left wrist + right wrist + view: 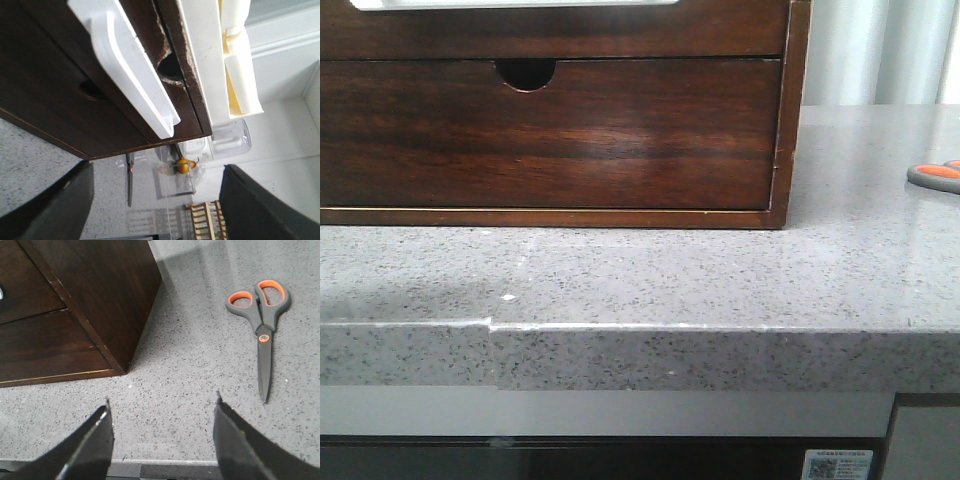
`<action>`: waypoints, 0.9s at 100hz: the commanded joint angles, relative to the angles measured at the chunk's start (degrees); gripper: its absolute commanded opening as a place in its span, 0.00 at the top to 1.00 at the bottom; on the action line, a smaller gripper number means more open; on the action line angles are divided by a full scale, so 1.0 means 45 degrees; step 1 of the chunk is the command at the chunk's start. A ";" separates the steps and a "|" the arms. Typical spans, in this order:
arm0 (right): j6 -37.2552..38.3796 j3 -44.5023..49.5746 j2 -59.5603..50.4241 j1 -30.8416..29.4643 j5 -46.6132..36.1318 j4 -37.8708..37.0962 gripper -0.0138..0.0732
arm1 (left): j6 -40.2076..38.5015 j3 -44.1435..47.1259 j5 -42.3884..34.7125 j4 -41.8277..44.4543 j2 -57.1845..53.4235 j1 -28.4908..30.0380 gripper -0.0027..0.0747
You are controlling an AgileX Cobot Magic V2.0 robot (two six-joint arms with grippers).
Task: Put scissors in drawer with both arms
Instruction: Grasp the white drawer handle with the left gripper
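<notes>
- While the scissors (261,325) lie flat on the grey speckled tabletop (190,375), closed, their orange-lined loops point away from the right pincer (162,440) and their blades point toward it.
- That right pincer hovers above the tabletop with its two dark fingers (92,445) spread wide apart and nothing between them; the scissors sit off to one side of the gap, untouched.
- From the front, only the handle loops of the scissors (935,176) show at the right edge, well apart from the wooden box (620,130).
- Neither arm shows in the front view.
- The box stands on the tabletop (650,280), and its deeper drawer front with a half-round notch (525,73) is closed flush.
- Above it, the shallow drawer (550,35) shows a plain dark front with white along its top edge; whether it is pulled out cannot be told from the front.
- The left pincer (160,210) hangs close to the box front, its fingers (55,205) apart and holding nothing.
- A white handle-like bar (132,75) lies across the dark wood just ahead of the left pincer.
- Beyond the box corner, the left wrist view catches the scissors (130,177) edge-on, far off on the tabletop.
</notes>
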 commanded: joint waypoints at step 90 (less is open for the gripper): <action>-0.0008 -0.0432 0.0238 -0.0093 -0.0877 -0.0391 0.39 | 0.0744 -0.2266 0.1079 -0.2208 0.4406 -0.0043 0.63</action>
